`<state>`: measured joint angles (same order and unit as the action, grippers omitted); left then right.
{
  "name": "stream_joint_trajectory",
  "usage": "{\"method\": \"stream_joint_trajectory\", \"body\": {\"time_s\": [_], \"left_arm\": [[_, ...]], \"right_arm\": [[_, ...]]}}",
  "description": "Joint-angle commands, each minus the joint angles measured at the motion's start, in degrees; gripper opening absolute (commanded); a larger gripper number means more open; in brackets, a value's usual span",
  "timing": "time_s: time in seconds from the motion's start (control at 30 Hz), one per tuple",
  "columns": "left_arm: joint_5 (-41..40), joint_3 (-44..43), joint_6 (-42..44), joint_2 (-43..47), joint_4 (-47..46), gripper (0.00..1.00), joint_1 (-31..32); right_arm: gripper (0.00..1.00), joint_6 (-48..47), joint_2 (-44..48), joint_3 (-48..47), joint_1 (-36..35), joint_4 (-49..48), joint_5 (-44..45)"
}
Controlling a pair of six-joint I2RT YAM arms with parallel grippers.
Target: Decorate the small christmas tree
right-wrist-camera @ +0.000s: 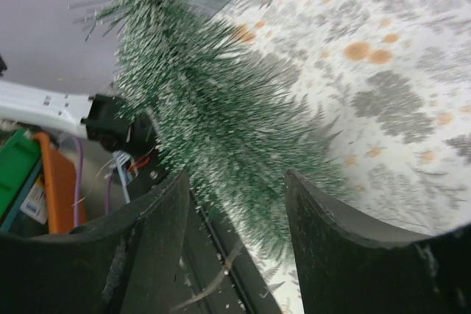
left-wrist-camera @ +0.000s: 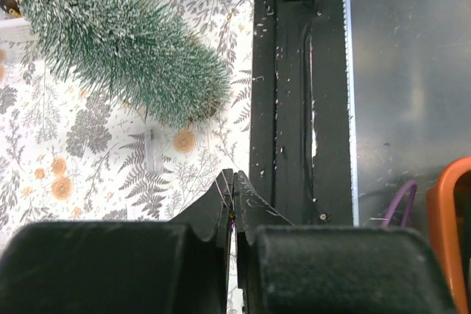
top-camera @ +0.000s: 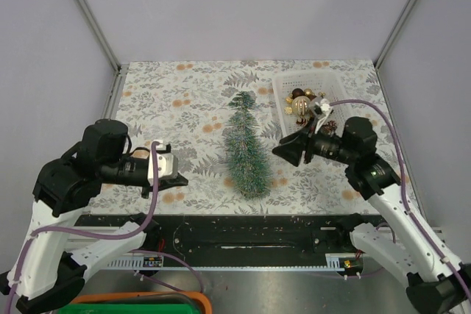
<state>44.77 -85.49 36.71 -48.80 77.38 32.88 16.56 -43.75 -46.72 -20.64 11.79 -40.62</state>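
The small christmas tree [top-camera: 246,148] lies on its side in the middle of the table, tip pointing to the far side. It also shows in the left wrist view [left-wrist-camera: 125,42] and the right wrist view [right-wrist-camera: 213,108]. My left gripper [top-camera: 179,177] is shut, high over the table to the left of the tree's wide end; in its wrist view [left-wrist-camera: 233,182] a thin purple thread shows at the seam of the tips. My right gripper [top-camera: 282,151] is open just right of the tree's middle; in its wrist view [right-wrist-camera: 235,182] the bristles lie ahead of the spread fingers.
A white basket [top-camera: 283,82] with gold and brown baubles [top-camera: 303,102] stands at the far right, behind the right gripper. A small clear tube [left-wrist-camera: 152,148] lies on the cloth near the tree's wide end. The black rail [top-camera: 243,229] runs along the near edge.
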Motion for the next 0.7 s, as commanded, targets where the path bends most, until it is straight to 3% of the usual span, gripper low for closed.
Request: {"method": "stream_joint_trajectory", "body": {"time_s": [0.0, 0.13, 0.3, 0.67], "left_arm": [[-4.6, 2.43, 4.07, 2.21, -1.27, 0.04, -0.19], [-6.36, 4.1, 4.86, 3.18, -1.62, 0.04, -0.19], [-7.95, 4.37, 6.62, 4.41, -1.62, 0.04, -0.1], [-8.74, 4.81, 7.32, 5.29, -1.36, 0.04, -0.19]], "right_arm": [[0.62, -2.84, -4.66, -0.56, -12.38, -0.29, 11.5], [0.56, -3.02, -5.74, -0.83, -14.34, 3.49, 21.26], [0.56, -3.64, -1.53, 0.13, -14.34, 7.01, 27.78], [0.58, -2.85, 0.25, 1.63, -14.34, 8.86, 28.76]]}}
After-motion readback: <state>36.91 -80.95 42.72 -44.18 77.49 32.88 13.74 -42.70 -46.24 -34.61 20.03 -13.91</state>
